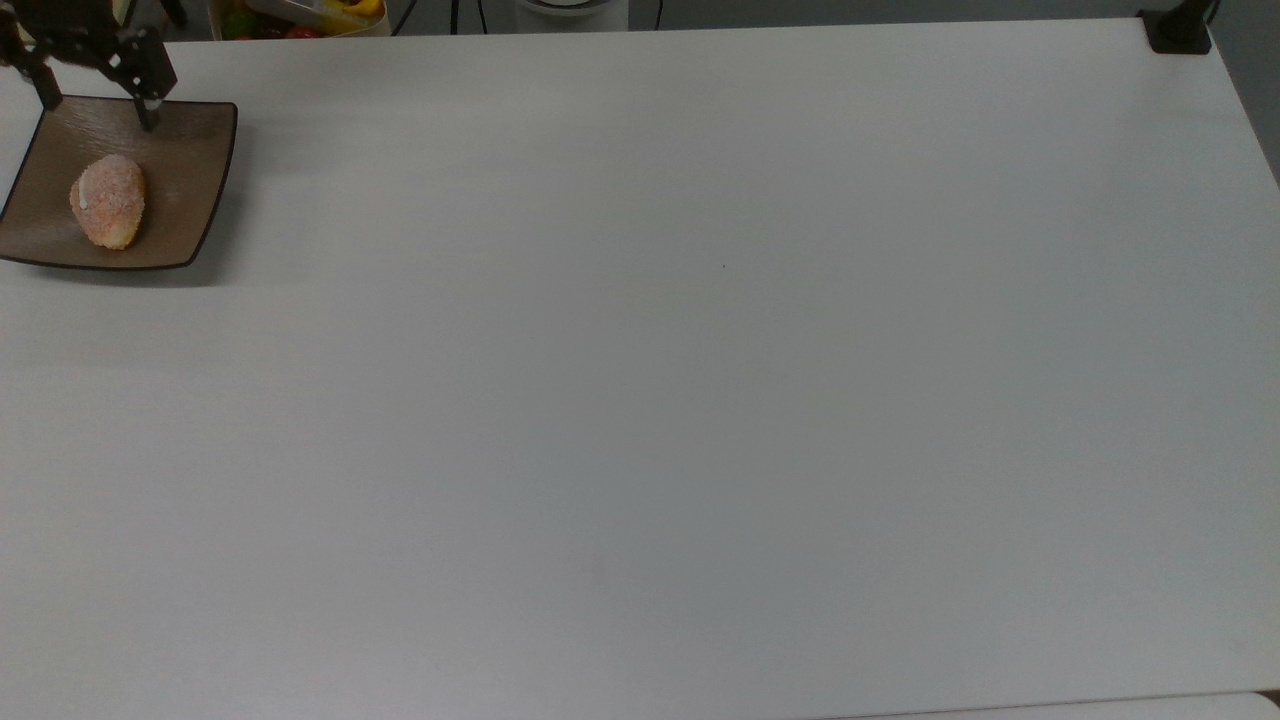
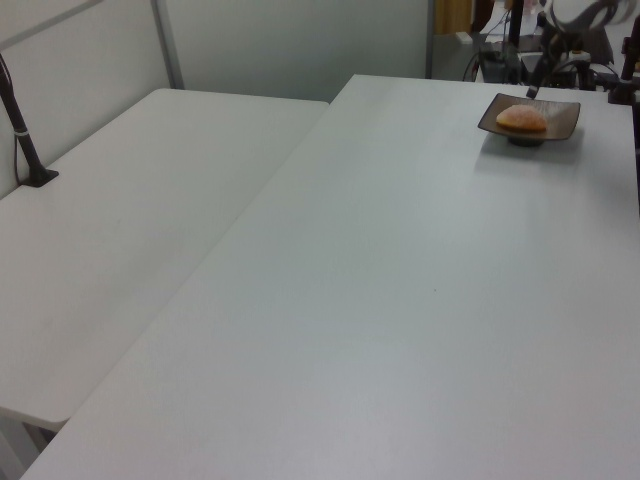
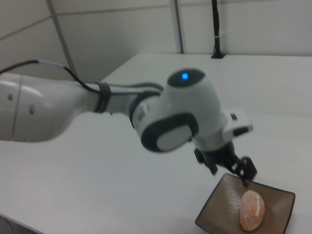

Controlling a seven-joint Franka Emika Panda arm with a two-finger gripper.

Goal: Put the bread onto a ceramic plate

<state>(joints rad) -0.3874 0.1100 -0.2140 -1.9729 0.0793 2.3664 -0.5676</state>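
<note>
The bread (image 1: 107, 201), a small orange-pink bun with a sugary crust, lies alone on the square brown ceramic plate (image 1: 192, 150) at the top view's far left. My gripper (image 1: 97, 102) hangs open above the plate's far edge, clear of the bun and holding nothing. In the right view the gripper (image 3: 230, 173) hovers above the plate (image 3: 218, 210), apart from the bread (image 3: 252, 210). The left view shows the bread (image 2: 521, 119) resting on the plate (image 2: 563, 113) at the table's far right.
The white table (image 1: 700, 380) stretches wide to the top view's right of the plate. A container of coloured items (image 1: 300, 15) sits just beyond the far edge. A black mount (image 1: 1178, 30) stands at the top view's top right corner. A second white table (image 2: 120, 230) adjoins in the left view.
</note>
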